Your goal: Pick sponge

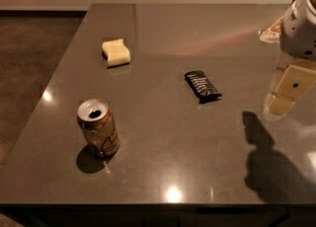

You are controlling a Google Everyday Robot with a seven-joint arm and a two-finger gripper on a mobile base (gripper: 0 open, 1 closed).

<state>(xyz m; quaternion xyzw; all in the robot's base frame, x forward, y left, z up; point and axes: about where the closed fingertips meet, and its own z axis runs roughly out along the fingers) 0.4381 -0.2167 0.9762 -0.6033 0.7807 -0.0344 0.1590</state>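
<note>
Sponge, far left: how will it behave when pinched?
The sponge looks soft and curved, so it will probably squash rather than resist. Small and block-shaped, it is likely light and won't roll. It may slide on the glossy table. The gripper hangs at the right edge, away from it.

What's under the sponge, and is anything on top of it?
The sponge lies on the grey table with nothing on top; its underside is hidden. The gripper hangs over the table at the picture's right, away from it.

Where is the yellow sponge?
In the camera view, the sponge lies at the far left of the table, behind the soda can and left of the candy bar. The gripper hangs at the right edge.
</note>
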